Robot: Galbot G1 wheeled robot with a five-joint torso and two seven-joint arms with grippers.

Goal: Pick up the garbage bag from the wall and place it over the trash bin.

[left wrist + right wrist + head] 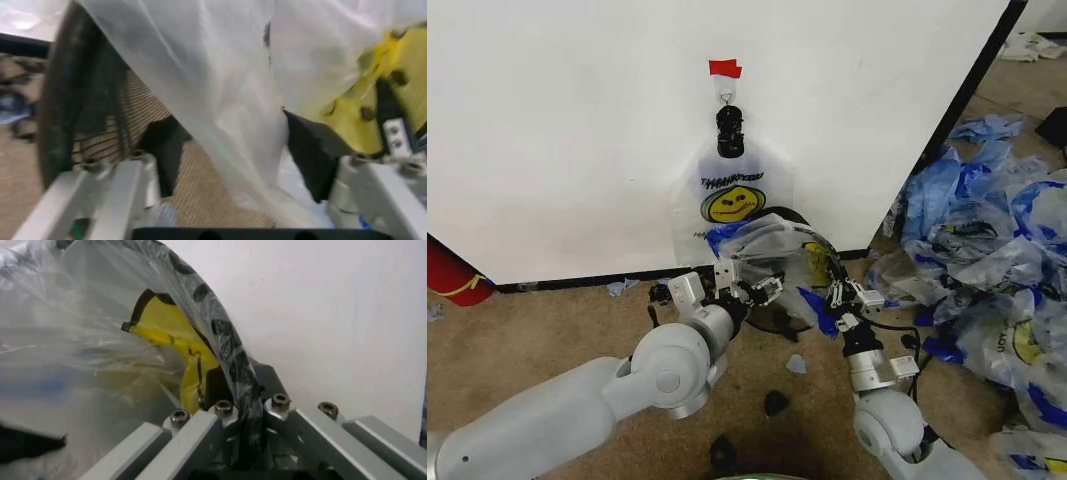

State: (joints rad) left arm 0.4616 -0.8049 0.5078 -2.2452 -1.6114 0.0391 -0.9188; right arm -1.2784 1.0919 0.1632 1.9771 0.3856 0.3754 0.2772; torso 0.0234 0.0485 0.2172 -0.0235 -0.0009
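Left gripper (749, 291) at near-left edge of trash bin (789, 322), fingers (160, 155) spread apart, thin film between. Right gripper (839, 298) at bin's right side, fingers closed on crinkled translucent garbage bag (772, 250). Bag drapes over black round mesh bin, close to smooth white wall (577, 130). Heap of bluish bags (987, 260) crowds floor on right.

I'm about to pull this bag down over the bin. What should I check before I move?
1. Right gripper gripping the garbage bag: ok, fingers pinch the film.
2. Left gripper gripping: not ok, pads apart, film loose between them.
3. Bag above the trash bin: ok, film hangs by the mesh.
4. Bag mouth around the rim: cannot tell.
5. Hanging bag on the black clip clear of the work: cannot tell.
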